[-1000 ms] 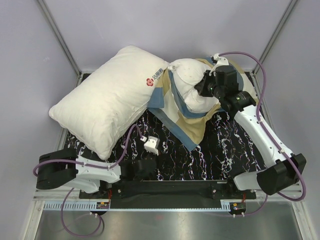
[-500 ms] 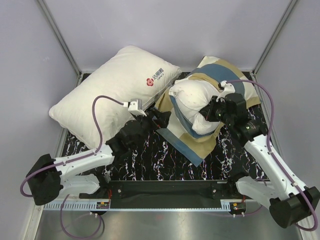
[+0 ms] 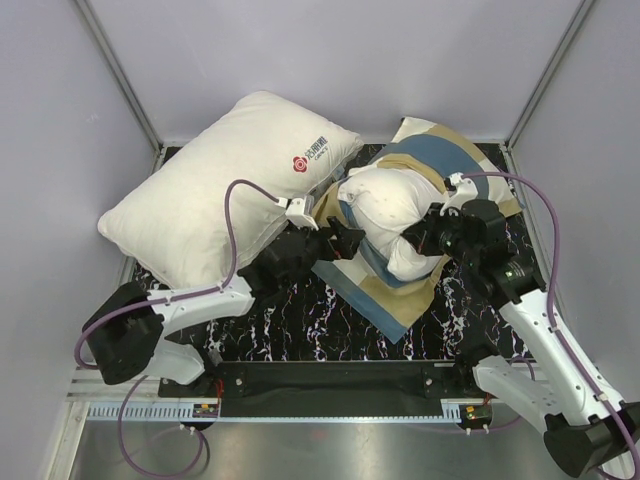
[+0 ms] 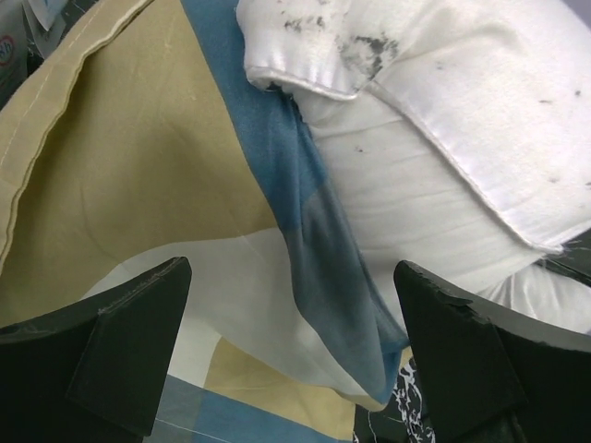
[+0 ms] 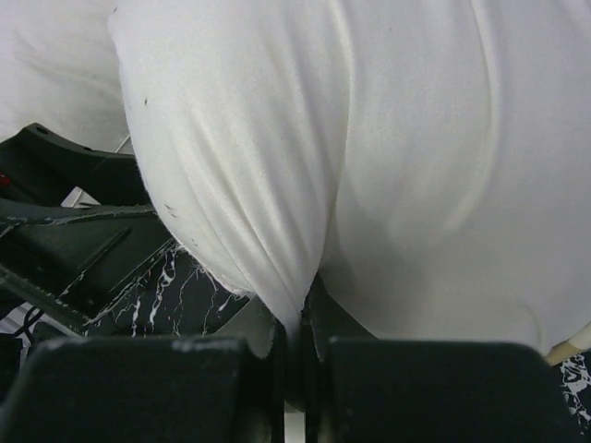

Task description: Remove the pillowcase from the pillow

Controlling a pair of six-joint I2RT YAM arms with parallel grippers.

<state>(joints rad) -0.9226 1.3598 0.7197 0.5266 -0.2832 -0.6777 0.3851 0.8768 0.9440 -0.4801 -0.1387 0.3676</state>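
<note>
A logo pillow (image 3: pixel 220 190) is lying at ten o'clock while the plain pillow (image 3: pixel 385 200) is bulging half out of its checked pillowcase (image 3: pixel 440 150) at one o'clock. The right gripper (image 3: pixel 422 238) is pinching pillow fabric; the left gripper (image 3: pixel 347 240) is hanging spread wide over the pillowcase.

On table (image 3: pixel 320 322): pillow (image 3: pixel 385 205) atop pillowcase (image 3: pixel 398 298), logo pillow (image 3: pixel 210 200) to left.

Pale lilac walls (image 3: pixel 300 50), black marbled tabletop (image 3: pixel 320 332), metal posts (image 3: pixel 120 78)
</note>
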